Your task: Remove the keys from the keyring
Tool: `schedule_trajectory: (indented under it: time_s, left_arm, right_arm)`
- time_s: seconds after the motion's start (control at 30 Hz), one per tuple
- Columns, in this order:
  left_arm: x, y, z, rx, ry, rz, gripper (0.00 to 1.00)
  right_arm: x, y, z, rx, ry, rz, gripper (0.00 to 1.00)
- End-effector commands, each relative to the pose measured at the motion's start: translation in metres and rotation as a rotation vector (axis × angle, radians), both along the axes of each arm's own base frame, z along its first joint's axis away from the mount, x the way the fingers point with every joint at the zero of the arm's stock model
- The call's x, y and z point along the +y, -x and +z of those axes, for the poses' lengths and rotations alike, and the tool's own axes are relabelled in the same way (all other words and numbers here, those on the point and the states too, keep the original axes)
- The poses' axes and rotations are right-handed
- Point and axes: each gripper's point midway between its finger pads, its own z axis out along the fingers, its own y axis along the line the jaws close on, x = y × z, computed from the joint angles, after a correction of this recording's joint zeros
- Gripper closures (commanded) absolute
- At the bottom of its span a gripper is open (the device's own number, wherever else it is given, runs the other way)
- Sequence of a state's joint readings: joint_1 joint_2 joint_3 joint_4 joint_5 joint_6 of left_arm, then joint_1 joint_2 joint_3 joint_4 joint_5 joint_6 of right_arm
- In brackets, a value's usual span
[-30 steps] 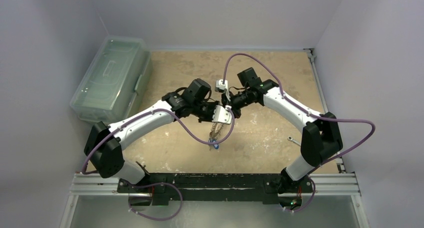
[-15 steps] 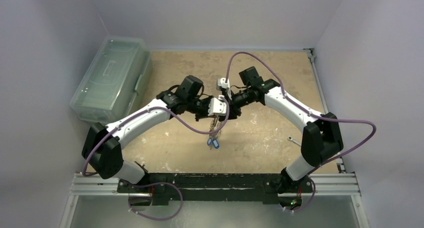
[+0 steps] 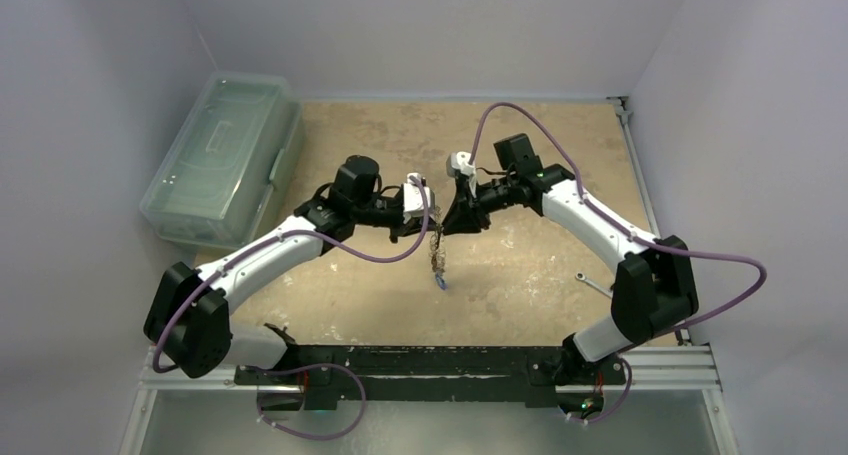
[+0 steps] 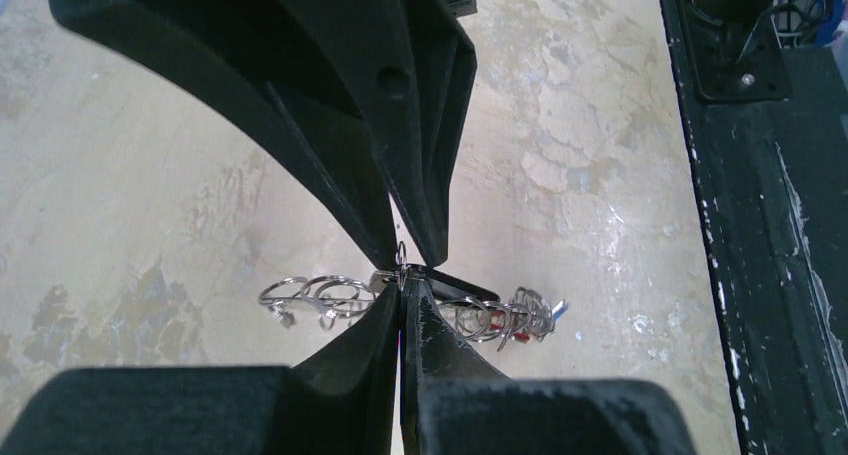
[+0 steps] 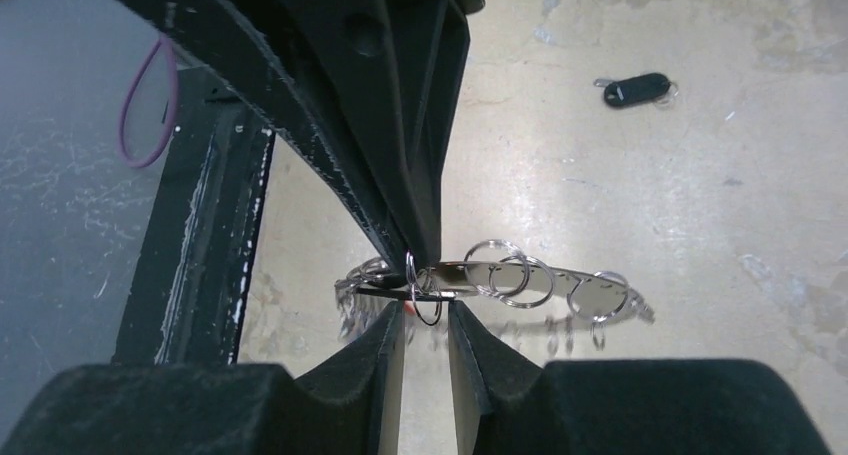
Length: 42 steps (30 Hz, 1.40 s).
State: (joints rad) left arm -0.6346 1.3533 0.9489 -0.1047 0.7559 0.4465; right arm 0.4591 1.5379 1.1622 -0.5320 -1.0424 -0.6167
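The keyring (image 3: 437, 247) hangs in the air over the middle of the table, with keys (image 3: 441, 284) dangling at its low end, one of them blue-headed. My left gripper (image 3: 428, 218) is shut on the ring's upper part. In the left wrist view its tips (image 4: 402, 293) pinch the thin ring (image 4: 325, 295), and keys (image 4: 520, 317) bunch to the right. My right gripper (image 3: 448, 221) faces it from the right, open. In the right wrist view its fingers (image 5: 428, 313) stand apart around a small split ring (image 5: 427, 300) hanging on the keyring (image 5: 560, 273).
A clear plastic box (image 3: 225, 155) sits at the table's left edge. A silver spanner (image 3: 592, 283) lies at the right by the right arm. A black key fob (image 5: 635, 90) lies on the table. The black base rail (image 3: 430, 360) runs along the near edge.
The left gripper has shut on the keyring and risen slightly. The right gripper has opened and risen slightly. The keyring now hangs from the left gripper.
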Motion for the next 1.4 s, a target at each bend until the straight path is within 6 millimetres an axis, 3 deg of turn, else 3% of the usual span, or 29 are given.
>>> schedule_trajectory:
  time_s: [0.0, 0.2, 0.4, 0.53, 0.67, 0.87, 1.17, 1.2, 1.27, 1.37]
  left_arm:
    - [-0.008, 0.001, 0.037, -0.061, 0.147, -0.033, 1.0]
    - [-0.004, 0.004, 0.036, -0.091, 0.159, -0.056, 1.0]
    - [-0.004, 0.006, 0.037, -0.1, 0.167, -0.071, 1.0]
    - [-0.005, 0.005, 0.04, -0.095, 0.177, -0.065, 1.0]
    - [-0.005, 0.004, 0.043, -0.093, 0.188, -0.053, 1.0]
    - [-0.004, 0.0, 0.048, -0.08, 0.212, -0.029, 1.0]
    - [-0.003, 0.0, 0.039, -0.064, 0.196, -0.025, 1.0]
    - [-0.002, -0.001, 0.037, -0.063, 0.197, -0.023, 1.0]
    - [-0.002, -0.002, 0.037, -0.061, 0.202, -0.021, 1.0]
    - [-0.002, -0.001, 0.036, -0.057, 0.204, -0.022, 1.0]
  right_arm:
    - [0.002, 0.002, 0.034, -0.085, -0.1, 0.044, 0.74]
    - [-0.004, -0.002, 0.045, -0.116, -0.123, 0.066, 0.65]
    - [-0.003, 0.0, 0.044, -0.126, -0.132, 0.09, 0.79]
    - [0.0, 0.001, 0.038, -0.122, -0.13, 0.097, 0.82]
    - [0.003, 0.004, 0.028, -0.124, -0.106, 0.106, 1.0]
    - [0.0, -0.001, 0.007, -0.152, -0.05, 0.082, 1.0]
    - [0.0, -0.004, -0.004, -0.175, -0.043, 0.071, 1.0]
    - [0.001, -0.001, -0.005, -0.166, -0.051, 0.078, 0.96]
    - [0.003, 0.005, -0.003, -0.144, -0.082, 0.102, 0.78]
    - [0.003, 0.004, 0.006, -0.136, -0.113, 0.102, 0.76]
